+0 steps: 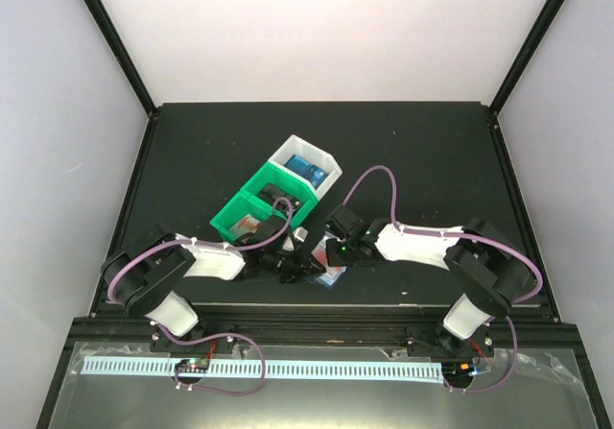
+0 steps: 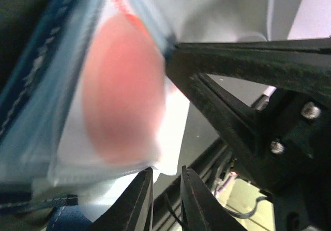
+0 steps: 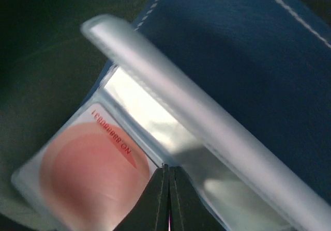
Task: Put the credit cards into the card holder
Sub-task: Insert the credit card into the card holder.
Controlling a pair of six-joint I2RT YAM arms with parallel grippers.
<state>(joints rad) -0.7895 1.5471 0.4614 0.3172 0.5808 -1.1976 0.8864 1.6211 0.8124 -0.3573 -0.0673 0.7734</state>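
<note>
Two fingers of the right gripper [image 3: 168,171] press together on a clear sleeve edge of the blue card holder [image 3: 248,60], with a blurred red-and-white card [image 3: 93,174] inside. Jaws of the left gripper [image 2: 166,176] stand narrowly apart at that card's corner; whether they grip it is unclear. Overhead, both arms mostly hide the holder.

Robotics laboratory test cell. Indicators: white enclosure panels [image 1: 317,26] across the top of the frame, black frame struts [image 1: 110,40] at upper left and upper right, a black table [image 1: 432,151] at centre, and a cabled left arm [image 1: 153,280] and right arm [image 1: 489,271] bolted along the bottom edge.
</note>
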